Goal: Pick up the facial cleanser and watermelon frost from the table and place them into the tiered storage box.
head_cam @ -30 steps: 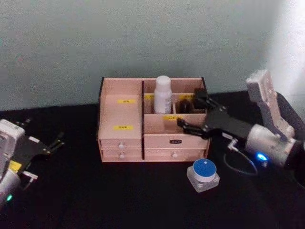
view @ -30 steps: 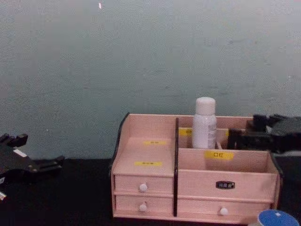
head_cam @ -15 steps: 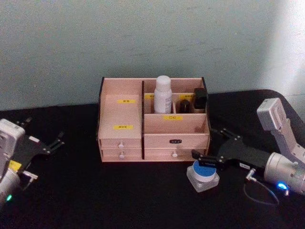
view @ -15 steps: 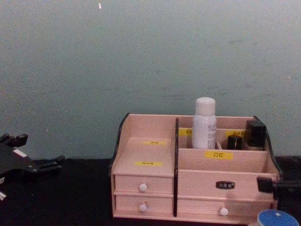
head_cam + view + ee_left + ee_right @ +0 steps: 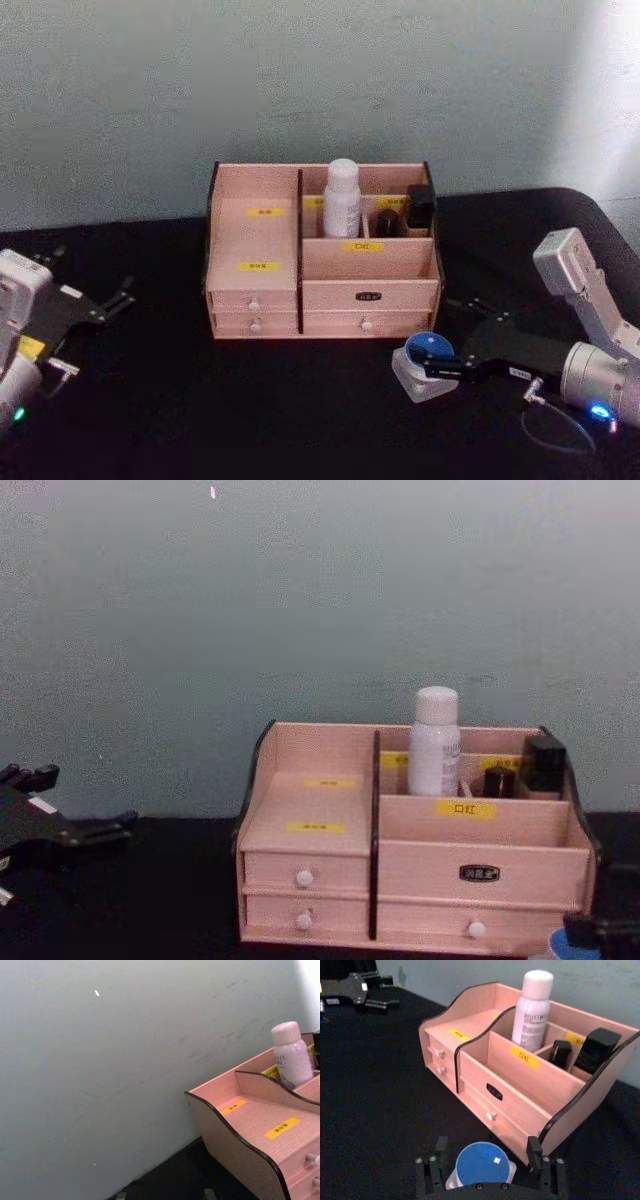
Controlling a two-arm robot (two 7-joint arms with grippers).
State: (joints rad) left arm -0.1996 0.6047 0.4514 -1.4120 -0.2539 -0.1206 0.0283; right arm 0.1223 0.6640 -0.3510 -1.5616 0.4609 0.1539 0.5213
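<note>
Black tabletop [image 5: 250, 410] is seen under the tiered storage box [image 5: 255, 240]. The right arm is stretched low across it from the box's right, forearm nearly level. The right gripper [image 5: 481, 1160] is held with its fingers apart, one on each side of a blue-lidded jar [image 5: 480, 1165]. The jar stands just in front of the box's front right corner. A gap on both sides of the jar is shown in the right wrist view, whereas in the chest view the jar is cut off at the frame edge. The left gripper [image 5: 110, 300] is parked well left of the box, fingers spread. A white bottle [image 5: 341, 200] is seen in a rear compartment of the box.
</note>
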